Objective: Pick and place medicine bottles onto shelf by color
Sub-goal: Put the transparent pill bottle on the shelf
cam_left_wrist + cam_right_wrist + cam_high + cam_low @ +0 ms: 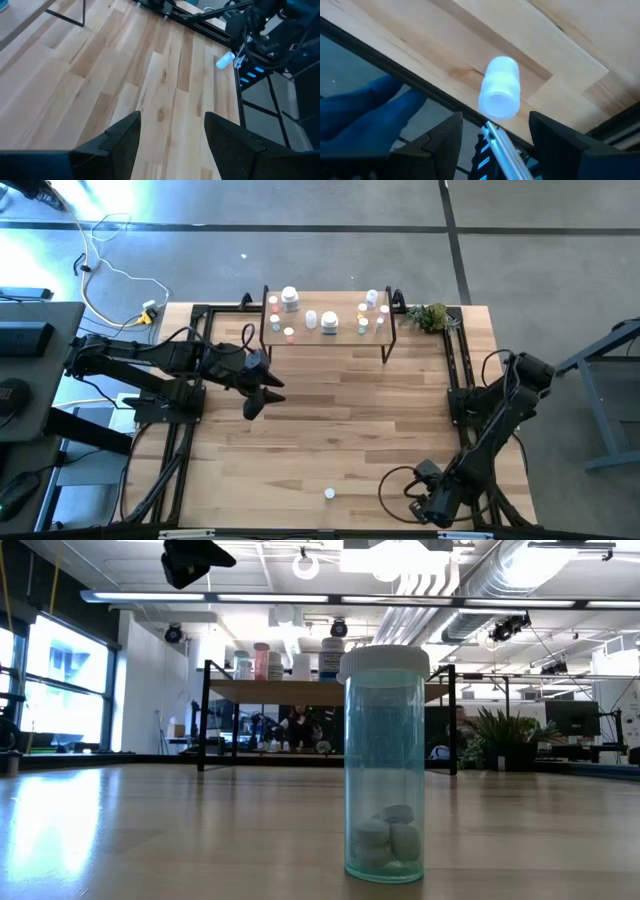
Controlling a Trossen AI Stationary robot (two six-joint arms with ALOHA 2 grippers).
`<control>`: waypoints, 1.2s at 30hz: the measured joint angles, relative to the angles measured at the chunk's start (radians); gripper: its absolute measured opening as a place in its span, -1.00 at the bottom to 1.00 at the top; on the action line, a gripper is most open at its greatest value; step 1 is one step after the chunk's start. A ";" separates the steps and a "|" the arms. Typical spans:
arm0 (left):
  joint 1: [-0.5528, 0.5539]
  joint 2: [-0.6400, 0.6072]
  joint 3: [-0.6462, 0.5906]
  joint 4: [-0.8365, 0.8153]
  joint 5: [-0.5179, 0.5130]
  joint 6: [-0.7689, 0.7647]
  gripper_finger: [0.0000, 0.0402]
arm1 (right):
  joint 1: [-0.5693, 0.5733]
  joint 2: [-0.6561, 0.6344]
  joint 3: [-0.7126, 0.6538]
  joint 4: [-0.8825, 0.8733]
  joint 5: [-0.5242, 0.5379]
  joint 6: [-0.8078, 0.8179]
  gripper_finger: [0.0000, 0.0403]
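Nearest bottle: a clear teal-tinted medicine bottle [386, 764] with a white cap stands upright on the desk [330, 415], near the front edge, a few white tablets at its bottom.
Shelf: the shelf [328, 320] sits at the far edge of the desk and already carries other medicine bottles [329, 323], with green-marked ones on both sides.
Right tool: the right tool [492, 145] is low by the front edge, well to the right of the teal bottle, fingers apart and holding nothing; another bottle shows just ahead of the gap between them.
Left tool: the left tool [170, 145] hangs over the left-middle of the desk, fingers apart, nothing between them, waiting.
Step in hand: likely the approach to grasp the bottle at the front right.
Doing it well: centre the gap on the bottle's body below the cap, come in level so neither finger tips it toward the edge, close gently, lift straight, then carry it to the group that matches its colour.
Risk: the bottle is light and could topple or roll off.
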 joint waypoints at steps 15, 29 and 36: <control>0.000 0.000 0.000 0.000 -0.002 -0.026 0.05 | 0.017 0.091 0.000 0.006 0.056 0.003 0.04; 0.000 0.000 0.000 0.000 -0.002 -0.026 0.05 | 0.029 0.095 0.000 0.013 0.029 0.031 -0.29; 0.000 0.000 0.000 0.000 -0.002 -0.036 0.05 | 0.026 0.094 0.001 0.038 0.020 0.038 -0.42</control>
